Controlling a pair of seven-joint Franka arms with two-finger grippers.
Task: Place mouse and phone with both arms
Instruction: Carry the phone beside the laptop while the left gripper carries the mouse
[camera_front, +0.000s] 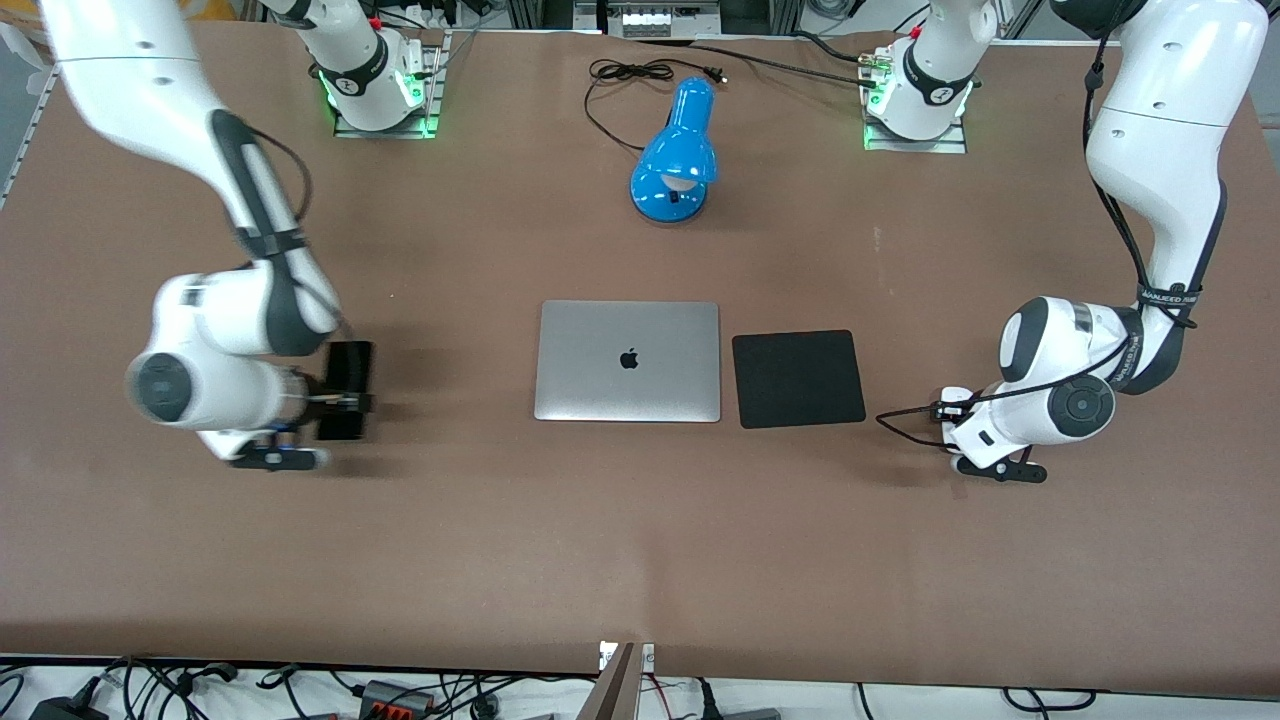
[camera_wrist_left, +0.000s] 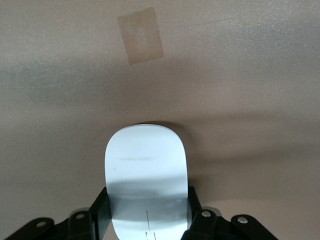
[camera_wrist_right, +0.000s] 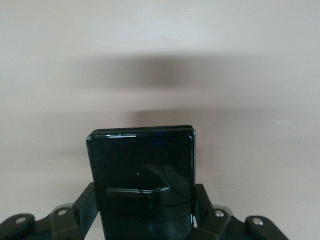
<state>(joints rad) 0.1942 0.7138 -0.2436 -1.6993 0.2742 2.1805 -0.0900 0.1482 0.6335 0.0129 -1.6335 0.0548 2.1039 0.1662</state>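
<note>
Holding the phone (camera_front: 347, 388) by its long edges, the right gripper (camera_front: 335, 402) sits low toward the right arm's end of the worktop, roughly level with the closed silver laptop (camera_front: 627, 361). Its two black fingers (camera_wrist_right: 86, 204) press against either side of the glossy black slab, which juts out past the fingertips over bare brown table (camera_front: 640, 540); whether it touches the surface I cannot tell.

At the left arm's end, the left gripper (camera_front: 948, 408) clamps the white mouse (camera_wrist_left: 145, 179) the same way, one finger (camera_wrist_left: 99, 214) on each flank, the rounded end poking out with a dark shadow under it. From the front camera the mouse is barely visible beneath the wrist. A patch of tan tape (camera_wrist_left: 140, 35) lies on the table near the mouse's rounded end.

Between the two grippers, mid-table, the laptop lies flat, and the square black mouse pad (camera_front: 798, 378) lies just beside it toward the left arm's end, a thin gap between them. Nearer the arms' bases, a blue desk lamp (camera_front: 677, 155) stands with its black cord (camera_front: 640, 75) coiled toward the table's edge.
</note>
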